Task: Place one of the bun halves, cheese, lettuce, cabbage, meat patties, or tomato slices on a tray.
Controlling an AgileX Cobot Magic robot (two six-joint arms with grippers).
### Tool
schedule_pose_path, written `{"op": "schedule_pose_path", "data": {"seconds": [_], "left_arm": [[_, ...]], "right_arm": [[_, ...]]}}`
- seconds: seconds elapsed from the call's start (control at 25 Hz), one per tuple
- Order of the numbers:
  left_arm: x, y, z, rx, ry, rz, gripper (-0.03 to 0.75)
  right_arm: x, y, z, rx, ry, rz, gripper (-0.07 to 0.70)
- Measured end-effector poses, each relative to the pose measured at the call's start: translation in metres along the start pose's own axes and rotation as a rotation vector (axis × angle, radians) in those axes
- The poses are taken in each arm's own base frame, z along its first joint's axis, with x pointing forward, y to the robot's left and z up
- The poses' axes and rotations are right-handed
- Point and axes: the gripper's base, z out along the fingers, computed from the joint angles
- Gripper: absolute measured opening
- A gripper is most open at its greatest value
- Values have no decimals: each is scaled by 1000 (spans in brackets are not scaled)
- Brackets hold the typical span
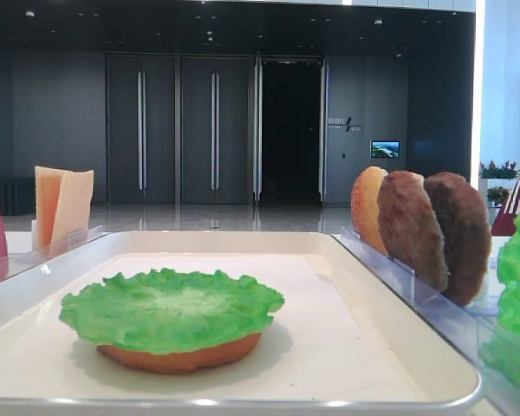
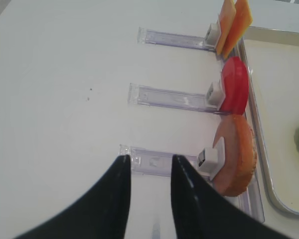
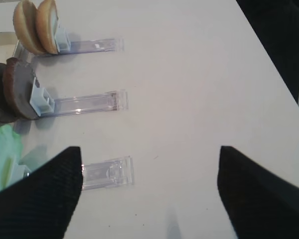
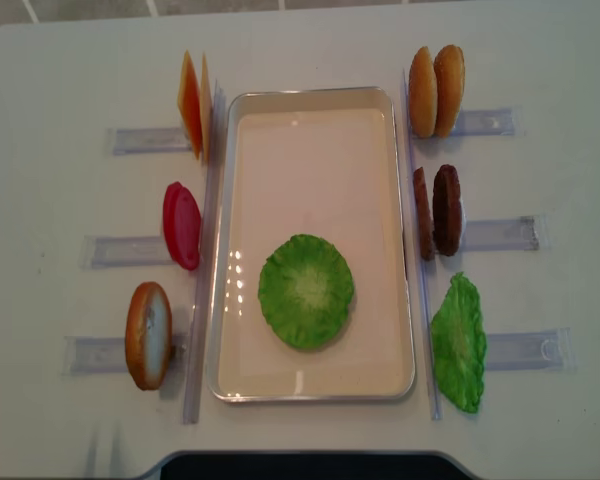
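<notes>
A dark hall with tall doors lies behind the white tray (image 1: 399, 347), where the lettuce (image 1: 172, 309) covers a bun half (image 1: 182, 357). The right gripper (image 3: 149, 191) hangs over the white surface (image 3: 189, 74), jaws wide apart. The left gripper (image 2: 148, 199) shows jaws narrowly apart, empty.

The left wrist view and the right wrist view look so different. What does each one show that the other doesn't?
Only the left wrist view shows the cheese, the tomato slices, a bun half and the narrow-set left gripper.

Only the right wrist view shows two bun halves, the meat patties and the wide-open right gripper.

Both show clear racks on the white table.
</notes>
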Motion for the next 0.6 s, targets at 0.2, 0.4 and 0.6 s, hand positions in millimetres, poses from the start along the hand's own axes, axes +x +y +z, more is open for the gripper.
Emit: {"op": "schedule_pose_path", "data": {"seconds": [0.2, 0.4, 0.6], "left_arm": [[0, 0, 0, 0, 0, 0, 219], [0, 0, 0, 0, 0, 0, 219], [0, 0, 0, 0, 0, 0, 219]], "right_arm": [[0, 0, 0, 0, 0, 0, 559], [0, 0, 0, 0, 0, 0, 559], [0, 0, 0, 0, 0, 0, 559]]}}
